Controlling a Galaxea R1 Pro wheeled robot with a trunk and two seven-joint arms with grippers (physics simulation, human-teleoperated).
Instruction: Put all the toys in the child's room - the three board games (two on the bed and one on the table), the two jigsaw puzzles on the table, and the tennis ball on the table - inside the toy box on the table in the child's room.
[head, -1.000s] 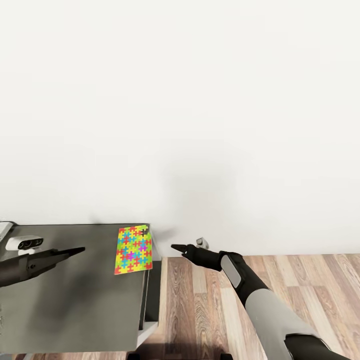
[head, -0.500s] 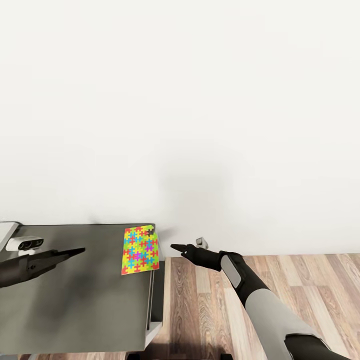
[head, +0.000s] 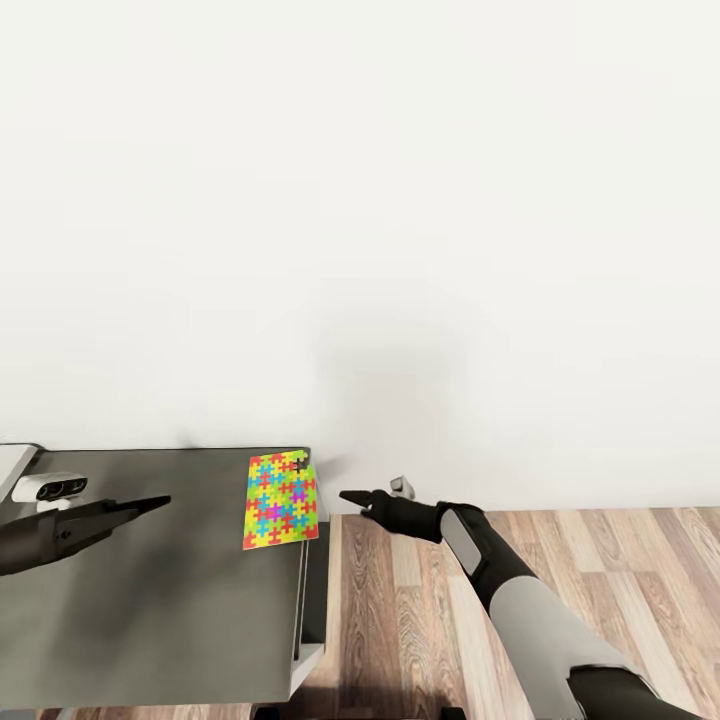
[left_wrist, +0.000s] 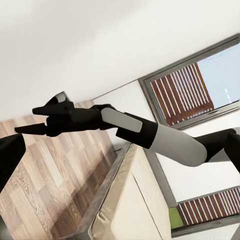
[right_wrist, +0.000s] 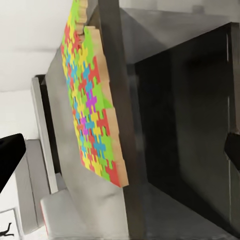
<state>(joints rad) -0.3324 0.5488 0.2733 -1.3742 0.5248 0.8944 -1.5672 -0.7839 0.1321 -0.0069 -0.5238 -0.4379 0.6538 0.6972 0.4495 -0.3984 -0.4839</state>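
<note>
Black right gripper (head: 349, 495) level beside jigsaw puzzle (head: 281, 499) (apart), left gripper (head: 160, 500) over table (head: 150, 600)

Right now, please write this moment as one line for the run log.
phase: approach | target: jigsaw puzzle at dark table edge, overhanging | left gripper: empty, above table | right gripper: empty, beside table edge

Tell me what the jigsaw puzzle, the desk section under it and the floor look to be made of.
Jigsaw puzzle: seemingly wood or thick card, since the right wrist view shows pale tan edges under matte printed colours. Dark grey desk section: smooth, faintly sheened surface, perhaps laminate or painted board; I can't tell which. Floor: wood-grain planks, real or printed.
</note>
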